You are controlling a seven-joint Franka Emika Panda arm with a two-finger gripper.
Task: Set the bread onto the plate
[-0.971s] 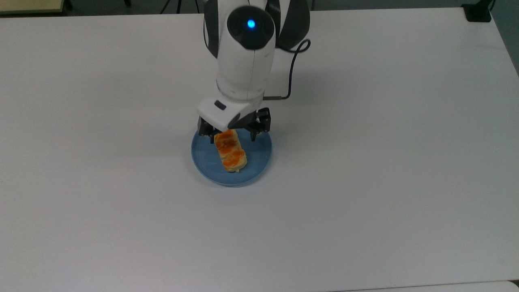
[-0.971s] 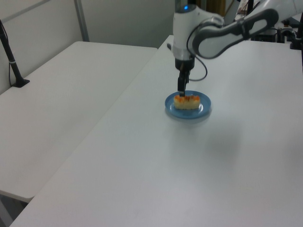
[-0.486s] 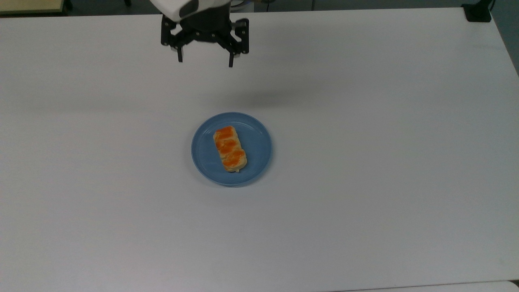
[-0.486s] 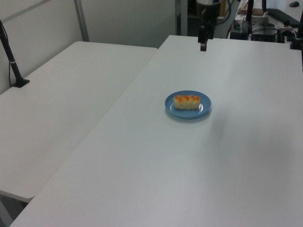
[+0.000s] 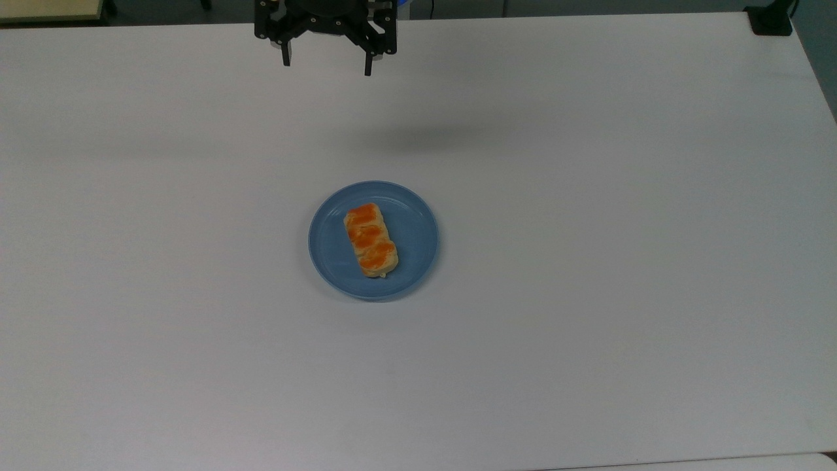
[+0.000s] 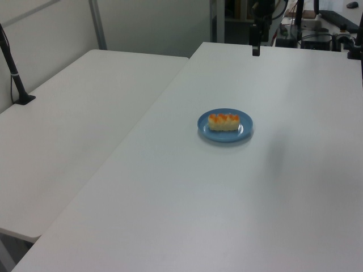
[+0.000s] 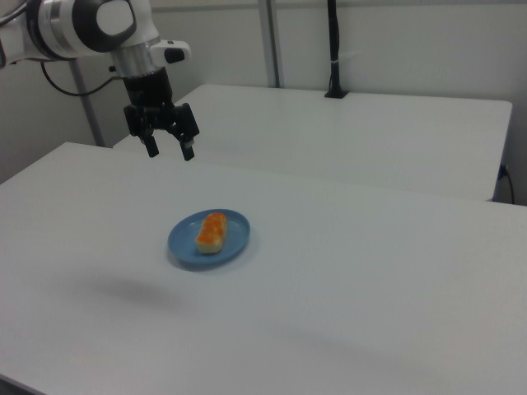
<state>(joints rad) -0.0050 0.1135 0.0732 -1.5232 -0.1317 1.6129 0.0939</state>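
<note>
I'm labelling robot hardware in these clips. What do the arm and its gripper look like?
The arm is glossy white with rounded shells, dark grey at the joints and a black cable trailing from it. The gripper is black, with an angular bracket body and two slim black fingers.

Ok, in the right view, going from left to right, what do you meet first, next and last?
Gripper → bread, lying on the plate → black post at the back.
</note>
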